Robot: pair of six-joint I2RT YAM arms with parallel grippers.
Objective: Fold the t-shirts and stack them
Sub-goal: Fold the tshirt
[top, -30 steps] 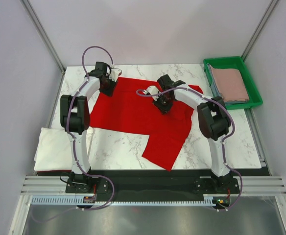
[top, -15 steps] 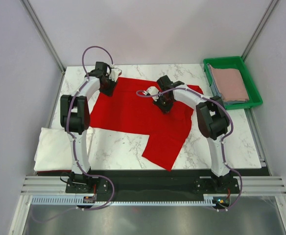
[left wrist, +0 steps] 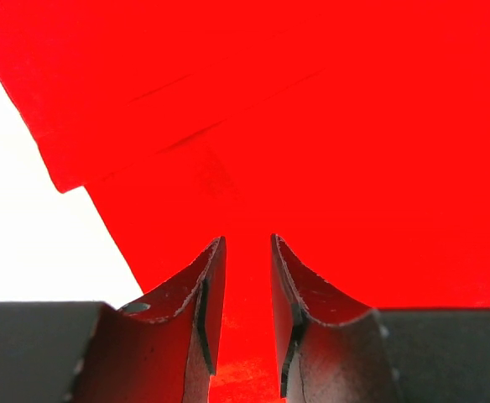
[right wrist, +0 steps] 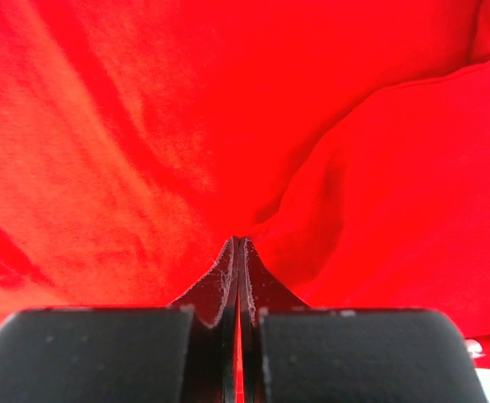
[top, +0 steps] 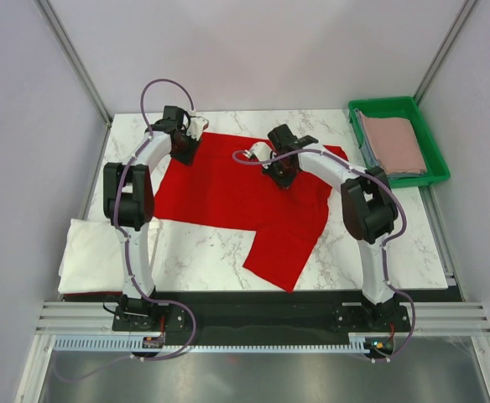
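Matt red cloth t-shirt [top: 220, 185], smooth marble-look table [top: 203, 252], green plastic tray [top: 386, 102]

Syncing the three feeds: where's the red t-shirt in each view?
Top external: red t-shirt spread over the middle of the table, under both arms.
Left wrist: shirt fills most of the frame; white table at left.
Right wrist: shirt fills the frame, bunched at the fingertips.
Shared landmark: left end effector on the shirt's far-left corner, right end effector mid-shirt; each shows in its own wrist view.

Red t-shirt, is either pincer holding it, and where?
Yes. The right pincer pinches a ridge in the far half of the red t-shirt; the left pincer is part open over its far-left corner, not gripping it.
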